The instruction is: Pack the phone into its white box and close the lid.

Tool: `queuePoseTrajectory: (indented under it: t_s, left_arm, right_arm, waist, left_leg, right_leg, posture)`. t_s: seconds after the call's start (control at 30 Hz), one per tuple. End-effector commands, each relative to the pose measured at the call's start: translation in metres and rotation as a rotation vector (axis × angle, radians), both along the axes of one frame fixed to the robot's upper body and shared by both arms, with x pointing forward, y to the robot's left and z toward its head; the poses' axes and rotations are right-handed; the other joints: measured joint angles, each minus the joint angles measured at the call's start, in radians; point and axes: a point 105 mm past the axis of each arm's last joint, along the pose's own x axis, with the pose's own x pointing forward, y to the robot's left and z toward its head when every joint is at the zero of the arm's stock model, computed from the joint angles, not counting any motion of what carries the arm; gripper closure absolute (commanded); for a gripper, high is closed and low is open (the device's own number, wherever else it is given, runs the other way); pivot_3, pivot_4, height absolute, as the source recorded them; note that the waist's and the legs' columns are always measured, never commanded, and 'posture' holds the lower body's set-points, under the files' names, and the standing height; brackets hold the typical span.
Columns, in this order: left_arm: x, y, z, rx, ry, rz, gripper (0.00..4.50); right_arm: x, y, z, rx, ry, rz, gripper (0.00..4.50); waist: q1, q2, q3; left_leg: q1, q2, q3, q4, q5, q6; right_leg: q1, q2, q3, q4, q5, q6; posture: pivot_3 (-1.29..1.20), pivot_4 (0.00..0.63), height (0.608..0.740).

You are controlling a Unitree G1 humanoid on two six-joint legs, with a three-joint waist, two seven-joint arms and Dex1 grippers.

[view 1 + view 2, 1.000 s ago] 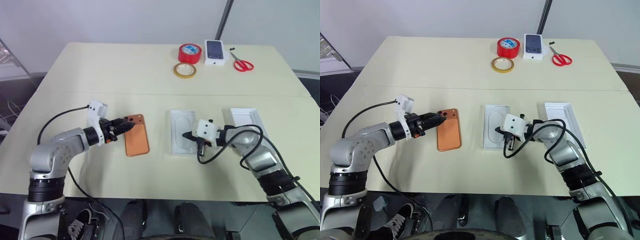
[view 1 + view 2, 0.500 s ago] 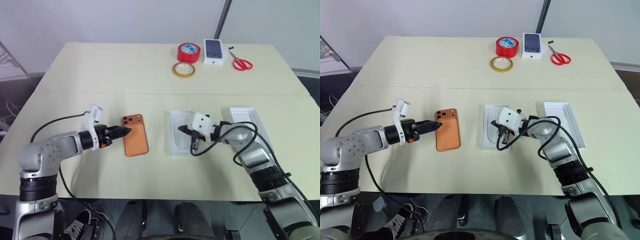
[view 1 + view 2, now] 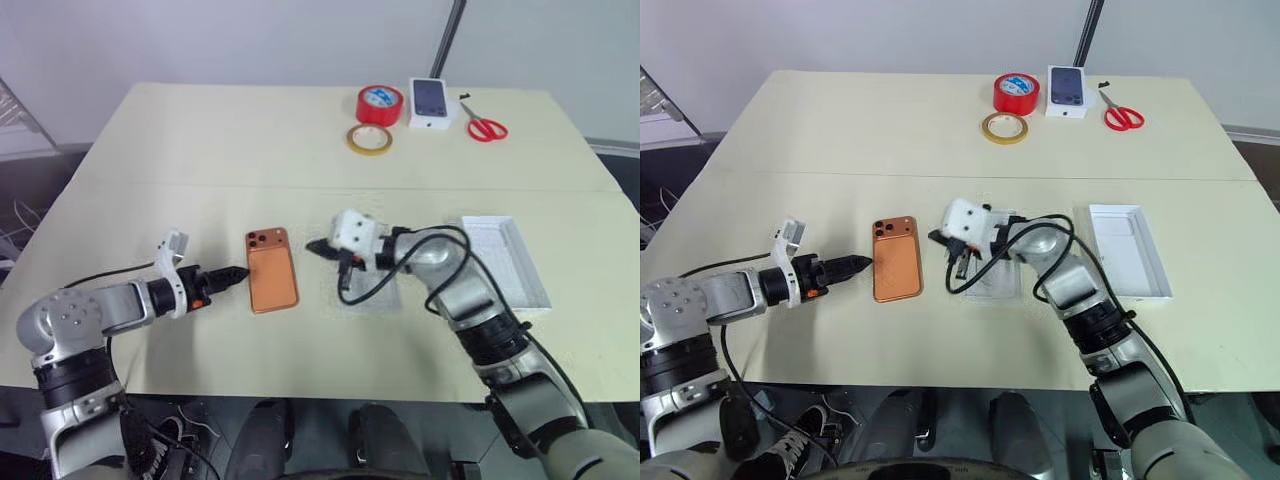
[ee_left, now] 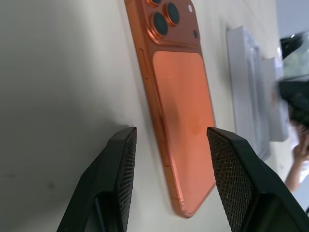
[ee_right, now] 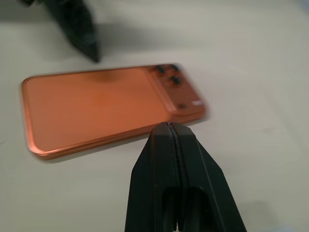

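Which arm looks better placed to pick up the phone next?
Probably the left. The left gripper sits open beside the phone, its fingers spread along one long edge. The right gripper is shut, pointing at the opposite edge, better suited to nudging or bracing than grasping.

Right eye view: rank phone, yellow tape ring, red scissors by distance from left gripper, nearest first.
From the left gripper:
1. phone, just beside its tips, face down on the table.
2. yellow tape ring, far side, middle.
3. red scissors, far right corner.
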Motion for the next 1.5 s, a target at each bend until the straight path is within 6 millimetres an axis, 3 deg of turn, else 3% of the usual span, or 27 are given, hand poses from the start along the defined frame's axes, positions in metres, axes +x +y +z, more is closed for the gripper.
queuePoseTrajectory:
  t_s: [0.03, 0.3, 0.4, 0.47, 0.67, 0.77, 1.0, 1.1, 1.2, 1.33, 1.4, 1.5]
  left_arm:
    - [0.001, -0.007, 0.001, 0.004, -0.006, 0.007, 2.05]
    - [-0.005, -0.027, -0.027, 0.012, 0.087, 0.012, 2.05]
    - [-0.002, -0.034, -0.041, 0.060, 0.131, 0.020, 2.05]
    - [0.003, -0.041, -0.040, 0.043, 0.129, 0.011, 2.05]
    - [0.012, -0.074, -0.028, 0.002, 0.108, -0.076, 2.05]
    - [0.016, -0.074, -0.021, -0.019, 0.100, -0.075, 2.05]
    - [0.021, -0.045, -0.015, -0.011, 0.085, -0.011, 2.05]
    - [0.018, -0.038, -0.017, -0.018, 0.093, -0.001, 2.99]
    - [0.018, -0.033, -0.017, -0.040, 0.102, 0.008, 4.42]
    - [0.017, -0.035, -0.017, -0.077, 0.104, 0.008, 4.49]
    - [0.017, -0.038, -0.014, -0.157, 0.097, 0.001, 4.49]
    - [0.018, -0.037, -0.007, -0.231, 0.074, 0.016, 4.49]
  right_arm:
    - [0.009, 0.006, -0.007, -0.118, -0.039, -0.009, 4.48]
    - [0.018, 0.015, -0.037, -0.243, -0.007, -0.013, 4.48]
    - [0.016, 0.023, -0.038, -0.244, 0.000, 0.013, 4.48]
    - [0.015, 0.026, -0.037, -0.235, -0.002, 0.022, 4.48]
    - [0.015, 0.021, -0.038, -0.228, 0.011, 0.006, 4.48]
    - [0.015, 0.019, -0.038, -0.232, 0.009, 0.001, 4.48]
    - [0.016, 0.017, -0.037, -0.210, 0.015, -0.018, 4.48]
    - [0.017, 0.016, -0.037, -0.210, 0.014, -0.024, 4.50]
    - [0.017, 0.016, -0.036, -0.207, 0.009, -0.025, 4.50]
    - [0.020, 0.023, -0.018, -0.093, 0.009, -0.038, 4.50]
    - [0.018, 0.029, 0.015, 0.119, 0.033, -0.024, 4.50]
    - [0.000, 0.019, 0.057, 0.445, 0.257, 0.095, 4.50]
  waist:
    - [0.000, 0.000, 0.000]
    - [0.001, 0.000, -0.003]
    - [0.004, 0.000, -0.004]
    - [0.004, 0.000, -0.006]
    - [0.006, 0.000, -0.009]
    - [0.003, 0.000, -0.009]
    - [-0.004, 0.000, -0.008]
    - [-0.007, 0.000, -0.008]
    - [-0.007, -0.002, -0.009]
    - [-0.008, -0.002, -0.009]
    - [-0.009, -0.003, -0.008]
    - [-0.006, -0.004, -0.005]
  left_leg:
    - [0.000, 0.000, 0.000, 0.000, 0.000, 0.000]
    - [0.002, 0.000, 0.000, 0.000, 0.002, -0.003]
    - [0.012, -0.001, 0.000, -0.003, 0.000, -0.001]
    - [0.020, -0.001, 0.000, -0.006, -0.001, -0.001]
    - [0.020, -0.003, 0.000, -0.007, 0.000, -0.001]
    - [0.020, -0.003, 0.000, -0.008, 0.000, -0.001]
    - [0.018, -0.002, 0.000, -0.013, 0.001, -0.003]
    - [0.018, -0.002, 0.000, -0.014, 0.002, -0.005]
    - [0.018, -0.002, 0.000, -0.015, 0.002, -0.005]
    - [0.019, -0.001, 0.000, -0.015, 0.003, -0.006]
    - [0.018, -0.001, 0.000, -0.016, 0.003, -0.006]
    - [0.016, -0.001, 0.000, -0.016, 0.003, -0.006]
  right_leg:
    - [0.000, 0.000, 0.000, 0.000, 0.000, 0.000]
    - [0.002, 0.000, 0.000, 0.000, 0.000, 0.000]
    - [0.008, 0.000, -0.001, -0.004, 0.000, 0.000]
    - [0.016, -0.001, -0.001, -0.006, 0.000, 0.000]
    - [0.016, -0.002, -0.001, -0.007, 0.000, 0.000]
    - [0.016, -0.002, 0.000, -0.007, 0.000, 0.000]
    - [0.014, -0.001, 0.000, -0.006, 0.000, 0.000]
    - [0.013, 0.000, 0.001, -0.006, 0.000, 0.000]
    - [0.013, 0.000, 0.001, -0.006, 0.000, 0.000]
    - [0.013, 0.000, 0.001, -0.006, 0.000, 0.000]
    - [0.012, 0.000, 0.001, -0.006, 0.000, 0.000]
    - [0.010, 0.000, 0.001, -0.006, 0.000, 0.000]
  posture:
    - [0.00, 0.150, 0.740]
    - [0.00, 0.150, 0.740]
    - [0.00, 0.150, 0.740]
    - [0.00, 0.150, 0.740]
    - [0.00, 0.150, 0.740]
    - [0.00, 0.150, 0.740]
    - [0.00, 0.150, 0.740]
    - [0.00, 0.150, 0.740]
    - [0.00, 0.150, 0.740]
    - [0.00, 0.150, 0.740]
    - [0.00, 0.150, 0.740]
    - [0.00, 0.150, 0.740]
